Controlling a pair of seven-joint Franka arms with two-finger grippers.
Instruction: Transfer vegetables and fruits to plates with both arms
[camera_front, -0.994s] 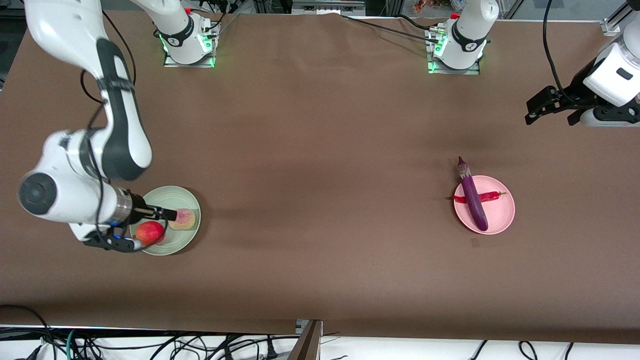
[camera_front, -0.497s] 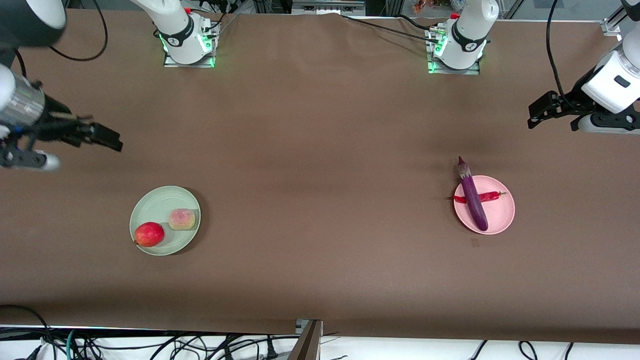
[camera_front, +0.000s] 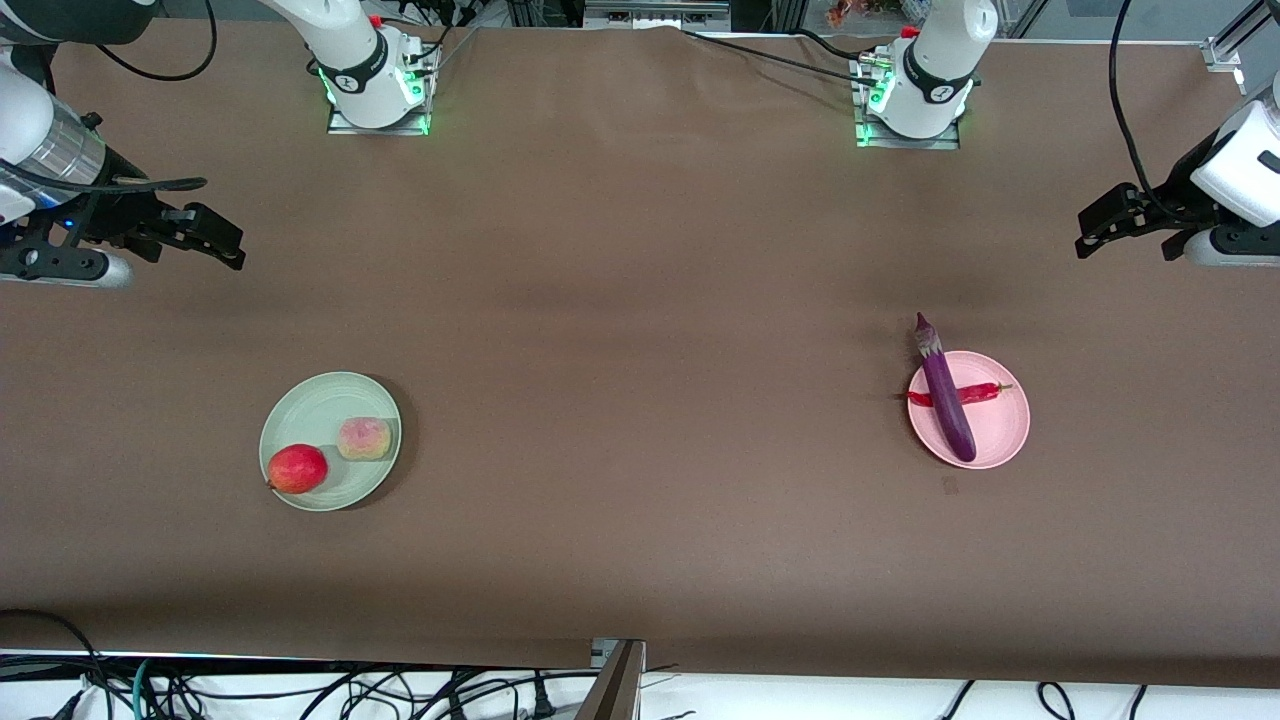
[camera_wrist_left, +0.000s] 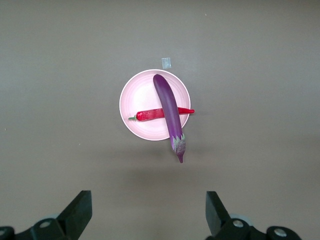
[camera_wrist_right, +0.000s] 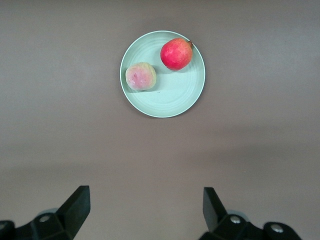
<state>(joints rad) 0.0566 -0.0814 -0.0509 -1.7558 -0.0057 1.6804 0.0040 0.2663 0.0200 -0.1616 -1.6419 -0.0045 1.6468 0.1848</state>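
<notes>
**Fruit and vegetables plated, both arms drawn back**

A brown counter (camera_front: 640, 300) carries two plates, well apart. Toward the right arm's end sits the mint green plate (camera_front: 310, 400), holding the red pomegranate-like fruit (camera_front: 298, 468) and the paler peach (camera_front: 364, 438) side by side. The peach lies farther from the front camera than the red fruit. Toward the left arm's end sits the pink plate (camera_front: 1005, 425). The red chili pepper (camera_front: 985, 392) lies across it, and the purple eggplant (camera_front: 946, 398) rests on top of the pepper, crossing it, with its stem end poking out past the rim onto the counter.

The right pincer (camera_front: 215, 238) hangs over bare counter at its own end of the table, up and away from the green plate. Its fingers stand wide apart and hold nothing. The left pincer (camera_front: 1105, 215) hangs over bare counter at its end, likewise spread and empty.

All four items appear to be on plates, so the transfer looks finished and both arms seem to be waiting clear. The next move probably calls for nothing more than staying clear.

The front view shows both plates and both arms together. Each wrist view looks straight down on one plate only and shows the spread fingertips (camera_wrist_left: 80, 210) plainly. The left wrist view also shows a small pale tag (camera_wrist_left: 166, 62) on the counter just beside the pink plate.
</notes>
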